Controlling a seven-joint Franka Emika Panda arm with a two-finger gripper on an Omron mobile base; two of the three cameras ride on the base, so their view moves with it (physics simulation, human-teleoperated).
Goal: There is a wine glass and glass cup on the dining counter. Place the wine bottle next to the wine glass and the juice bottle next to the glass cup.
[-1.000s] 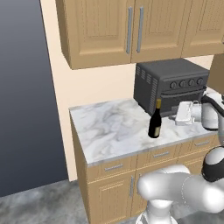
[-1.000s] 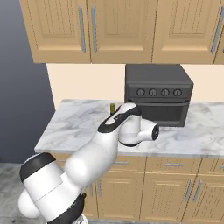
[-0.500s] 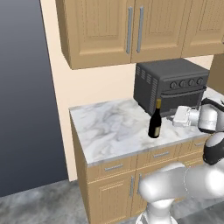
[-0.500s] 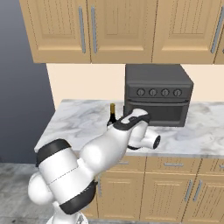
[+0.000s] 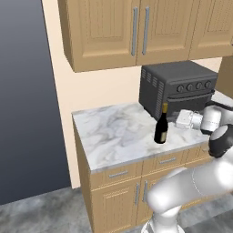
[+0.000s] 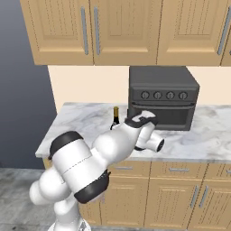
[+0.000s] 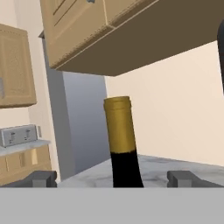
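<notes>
Swinging round since the earlier frame, our claw [image 7: 112,178] faced the wine bottle [image 5: 161,124], fingers spread wide, holding nothing. We saw its upright neck dead ahead between them. It stood near the counter's [image 5: 113,136] front edge, our arm reaching in level from the right.

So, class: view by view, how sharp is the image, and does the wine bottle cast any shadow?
Left base view: fairly sharp, even flat light, the wine bottle darkens the marble counter only faintly at its foot. Right base view: soft, slightly blurred. Hand view: bottle neck close and a little soft, no glare.
</notes>
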